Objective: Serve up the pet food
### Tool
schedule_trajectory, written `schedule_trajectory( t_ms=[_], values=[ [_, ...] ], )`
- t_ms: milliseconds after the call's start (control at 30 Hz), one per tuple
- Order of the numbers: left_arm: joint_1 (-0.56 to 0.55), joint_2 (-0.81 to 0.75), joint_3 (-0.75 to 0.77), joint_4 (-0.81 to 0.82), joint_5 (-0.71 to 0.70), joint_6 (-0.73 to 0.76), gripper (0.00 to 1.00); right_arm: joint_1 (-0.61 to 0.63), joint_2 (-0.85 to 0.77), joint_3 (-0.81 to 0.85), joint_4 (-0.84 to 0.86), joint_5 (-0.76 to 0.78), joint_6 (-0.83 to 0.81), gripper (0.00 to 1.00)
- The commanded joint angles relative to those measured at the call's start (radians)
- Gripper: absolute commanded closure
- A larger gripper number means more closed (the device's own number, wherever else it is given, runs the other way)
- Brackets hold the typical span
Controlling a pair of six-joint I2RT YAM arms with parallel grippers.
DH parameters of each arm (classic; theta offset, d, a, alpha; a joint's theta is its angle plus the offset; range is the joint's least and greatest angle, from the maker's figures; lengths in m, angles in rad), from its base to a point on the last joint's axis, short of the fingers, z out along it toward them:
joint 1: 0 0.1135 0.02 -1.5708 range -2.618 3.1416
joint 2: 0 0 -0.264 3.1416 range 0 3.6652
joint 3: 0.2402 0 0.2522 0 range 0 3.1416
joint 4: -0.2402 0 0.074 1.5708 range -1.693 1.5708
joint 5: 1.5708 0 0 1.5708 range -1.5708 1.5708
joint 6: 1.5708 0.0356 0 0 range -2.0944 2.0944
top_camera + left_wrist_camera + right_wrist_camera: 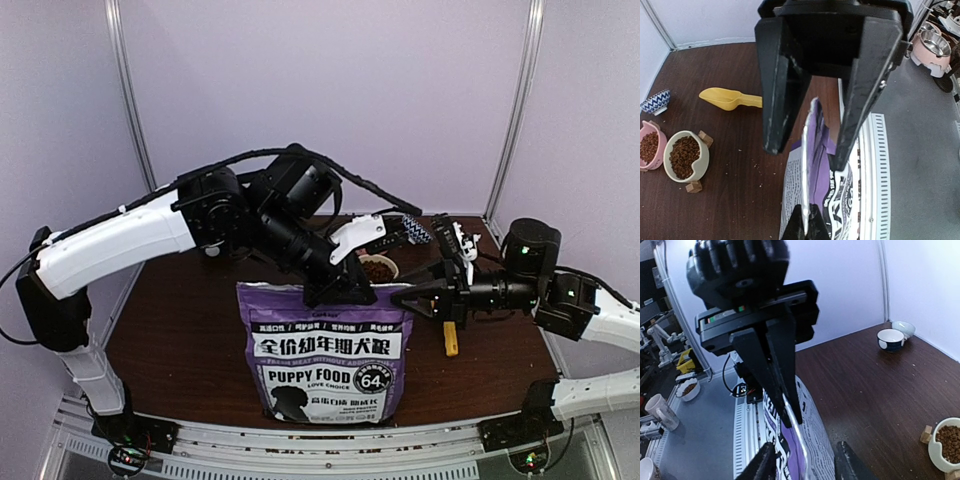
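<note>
Bright, even diffuse light, faint soft shadows beside the purple bag (325,350), glare along its foil top edge, wrist-view foreground above it blurred.

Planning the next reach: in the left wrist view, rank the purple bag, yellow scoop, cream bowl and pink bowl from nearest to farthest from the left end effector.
1. purple bag: its top edge is pinched in the left end effector.
2. yellow scoop: upper left of the view.
3. cream bowl: lower left.
4. pink bowl: at the far left edge.
</note>
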State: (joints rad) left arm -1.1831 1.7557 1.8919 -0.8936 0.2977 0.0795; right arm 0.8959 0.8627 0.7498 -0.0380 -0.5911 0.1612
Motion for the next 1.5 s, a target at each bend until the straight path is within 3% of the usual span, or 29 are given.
schedule_trajectory(
  t_ms=[0,233,367,700,1100,1133,1233,1267,1367,1467],
  values=[
    [0.050,-0.114,-0.053,-0.022,-0.190,-0.028,1.00,-0.006,-0.053,0.003,0.002,0.122,-0.002,0.55],
    [0.257,-0.267,-0.152,-0.072,-0.325,-0.113,1.00,-0.010,-0.129,-0.023,0.000,0.294,0.018,0.33],
    [0.369,-0.296,-0.162,-0.086,-0.368,-0.149,1.00,-0.014,-0.138,-0.022,-0.017,0.352,0.038,0.25],
    [0.587,-0.188,-0.093,0.151,-0.290,-0.242,1.00,-0.021,-0.086,0.010,-0.063,0.484,0.110,0.15],
    [0.707,0.020,0.110,0.301,-0.171,-0.297,1.00,-0.030,-0.071,-0.003,-0.065,0.550,0.174,0.11],
    [0.711,0.020,0.107,0.303,-0.159,-0.292,0.92,-0.031,-0.072,-0.003,-0.068,0.559,0.176,0.10],
    [0.715,-0.014,0.067,0.326,-0.130,-0.269,0.43,-0.033,-0.072,0.001,-0.094,0.602,0.182,0.10],
    [0.714,-0.034,0.037,0.345,-0.115,-0.248,0.31,-0.034,-0.070,0.003,-0.104,0.625,0.183,0.10],
    [0.716,-0.125,-0.075,0.404,-0.119,-0.195,0.08,-0.054,-0.062,0.015,-0.136,0.680,0.194,0.09],
    [0.755,-0.241,-0.214,0.472,-0.108,-0.190,0.02,-0.107,-0.051,0.032,-0.179,0.709,0.219,0.09]
  ],
)
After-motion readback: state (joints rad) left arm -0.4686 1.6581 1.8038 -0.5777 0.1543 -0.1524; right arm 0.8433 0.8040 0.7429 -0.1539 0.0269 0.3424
